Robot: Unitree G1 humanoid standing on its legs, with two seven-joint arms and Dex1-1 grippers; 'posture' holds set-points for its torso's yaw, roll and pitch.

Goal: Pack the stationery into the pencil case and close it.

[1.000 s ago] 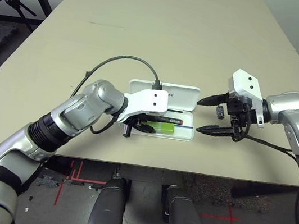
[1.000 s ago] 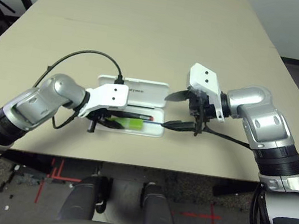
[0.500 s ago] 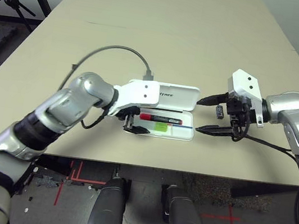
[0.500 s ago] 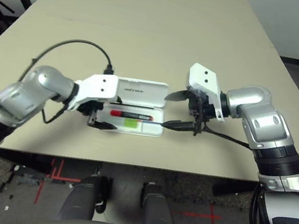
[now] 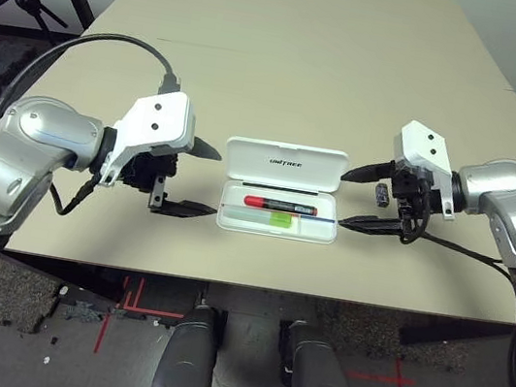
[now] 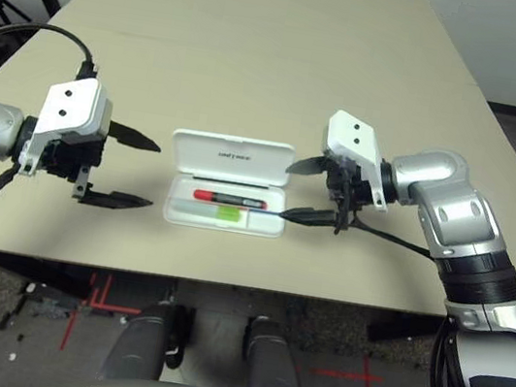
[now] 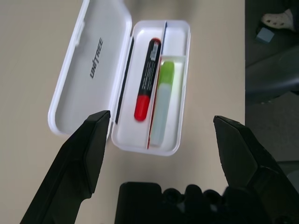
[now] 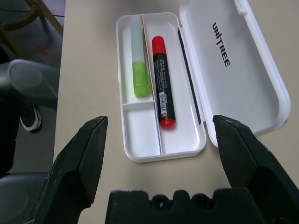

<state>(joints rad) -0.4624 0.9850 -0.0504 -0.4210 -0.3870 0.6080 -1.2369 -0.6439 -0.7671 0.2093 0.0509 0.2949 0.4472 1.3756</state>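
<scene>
Left of the pencil case, the left gripper hangs released and empty over the worktop. Inside the open case lie the red marker and, nearer the robot, the green highlighter. Just right of the case, a small dark block sits beside the right gripper, also released. Packing looks nearly done; next, probably, that block goes in before the lid is closed.

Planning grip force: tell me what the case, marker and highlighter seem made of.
Case: hard white plastic, apparently; smooth, slightly glossy, moulded rounded corners, printed lettering.
Marker: likely plastic; glossy red ends, black printed label round the barrel.
Highlighter: probably plastic; lime-green section, pale translucent-looking section. Exact material cannot be told.
</scene>
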